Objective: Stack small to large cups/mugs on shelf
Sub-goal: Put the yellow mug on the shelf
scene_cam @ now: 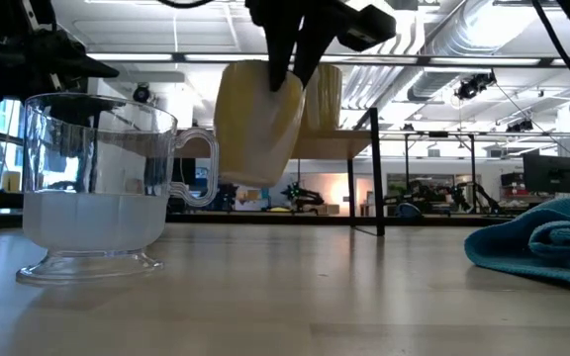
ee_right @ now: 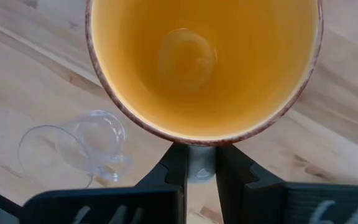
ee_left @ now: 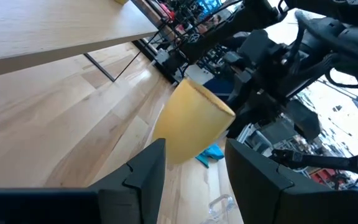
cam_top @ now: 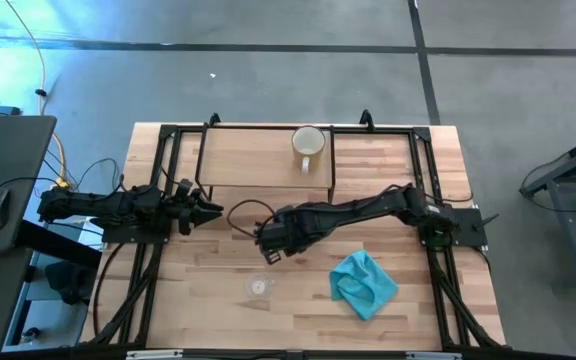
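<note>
1. The right gripper [ee_right: 199, 163] is pinched on the handle of the orange mug [ee_right: 204, 62]; its two dark fingers [ee_right: 174, 167] are pressed close together on the mug's handle, as the right wrist view shows.
2. The orange mug [scene_cam: 257, 124] hangs clear of the worktop, tilted, as the low view shows. In the high view the right gripper [cam_top: 273, 238] sits near the middle of the worktop, just in front of the shelf's front edge.
3. The left gripper [cam_top: 208, 212] is partly open and holds nothing. It hovers toward the worktop's left edge, beside the shelf's front left corner, pointing at the orange mug [ee_left: 188, 121].
4. The clear glass cup [cam_top: 259, 286] stands upright on the worktop [cam_top: 218, 300] between the middle and the front edge, near the right gripper but apart from it. Its handle faces the mug in the low view [scene_cam: 97, 188].
5. The cream-white mug [cam_top: 308, 143] stands upright on the shelf [cam_top: 248, 160], toward its right end, with its handle turned to the shelf's front edge.
6. The shelf runs along the worktop's back edge.
7. A teal-blue cloth [cam_top: 364, 283] lies crumpled toward the front right of the worktop, well apart from the glass cup.
</note>
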Controlling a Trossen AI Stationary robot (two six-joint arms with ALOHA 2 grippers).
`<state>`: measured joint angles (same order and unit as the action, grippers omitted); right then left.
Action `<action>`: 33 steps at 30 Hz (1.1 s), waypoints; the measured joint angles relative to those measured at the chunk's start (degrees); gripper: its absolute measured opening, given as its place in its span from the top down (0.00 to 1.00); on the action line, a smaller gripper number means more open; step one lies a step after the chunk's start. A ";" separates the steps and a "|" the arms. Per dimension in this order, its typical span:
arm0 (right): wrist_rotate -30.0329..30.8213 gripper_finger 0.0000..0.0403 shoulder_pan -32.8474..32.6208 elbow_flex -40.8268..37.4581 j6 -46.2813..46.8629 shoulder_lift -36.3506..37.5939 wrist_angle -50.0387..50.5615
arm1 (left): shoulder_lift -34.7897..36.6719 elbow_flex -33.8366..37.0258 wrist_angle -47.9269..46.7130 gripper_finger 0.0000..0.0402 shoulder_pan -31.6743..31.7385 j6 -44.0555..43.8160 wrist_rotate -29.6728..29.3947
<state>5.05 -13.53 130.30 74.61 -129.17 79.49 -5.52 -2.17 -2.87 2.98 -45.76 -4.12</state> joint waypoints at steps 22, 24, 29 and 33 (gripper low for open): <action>-4.93 0.94 2.90 0.04 2.08 -3.88 -7.97 | 0.00 0.00 -0.35 0.62 -0.04 -2.84 7.35; -4.95 0.94 3.10 0.04 2.80 -3.88 -8.45 | 0.00 -0.01 -0.36 0.62 -0.04 -1.18 7.08; -5.10 0.94 3.03 0.04 4.86 -3.89 -9.15 | 0.01 -0.01 -0.37 0.62 -0.04 -0.67 6.91; -5.30 0.94 3.03 0.04 6.59 -3.88 -9.08 | 0.00 0.00 -0.37 0.62 -0.04 -0.57 6.91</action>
<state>-0.25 -10.50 130.34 81.20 -133.06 70.41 -5.52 -2.18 -3.25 2.94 -46.32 2.79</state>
